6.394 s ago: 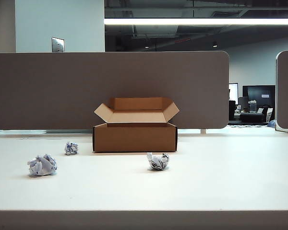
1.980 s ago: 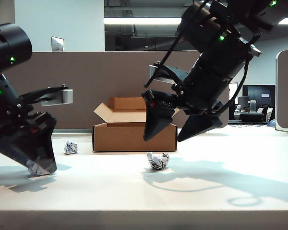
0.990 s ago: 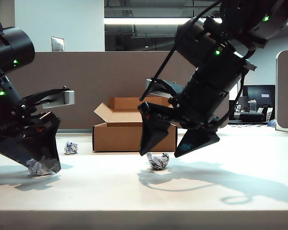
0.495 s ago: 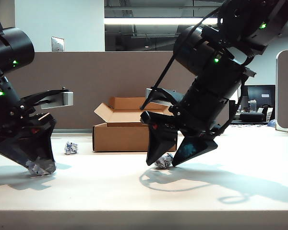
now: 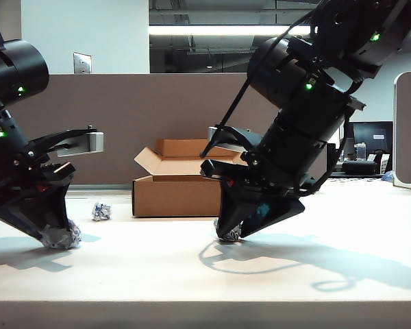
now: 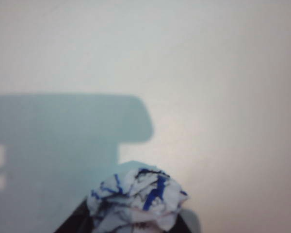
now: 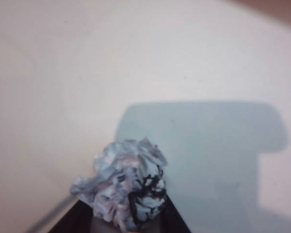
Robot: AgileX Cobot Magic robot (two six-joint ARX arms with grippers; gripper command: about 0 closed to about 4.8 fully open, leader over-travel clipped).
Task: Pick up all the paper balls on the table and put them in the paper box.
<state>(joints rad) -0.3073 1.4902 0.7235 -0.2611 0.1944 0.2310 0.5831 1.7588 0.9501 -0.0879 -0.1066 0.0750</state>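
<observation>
On the white table (image 5: 192,274) my left gripper (image 5: 57,234) is down at the far left, shut on a blue-printed paper ball (image 5: 63,238). The left wrist view shows that paper ball (image 6: 136,198) wedged between the dark fingers (image 6: 75,224). My right gripper (image 5: 234,229) is shut on a black-printed paper ball (image 5: 229,235) in front of the paper box (image 5: 192,196). In the right wrist view this paper ball (image 7: 122,187) fills the gap between the fingers (image 7: 76,221). A third paper ball (image 5: 101,211) lies free, left of the box. Both held balls still touch the table.
The brown box stands with its flaps open at the back centre, against a grey-brown partition panel (image 5: 157,123). The right arm's bulk hangs over the box's right side. The table's front edge (image 5: 205,312) runs along the bottom of the exterior view.
Both grippers' jaws have closed from wide open onto their paper balls. The right gripper also sank down to the table around its ball; the left arm came down too.
</observation>
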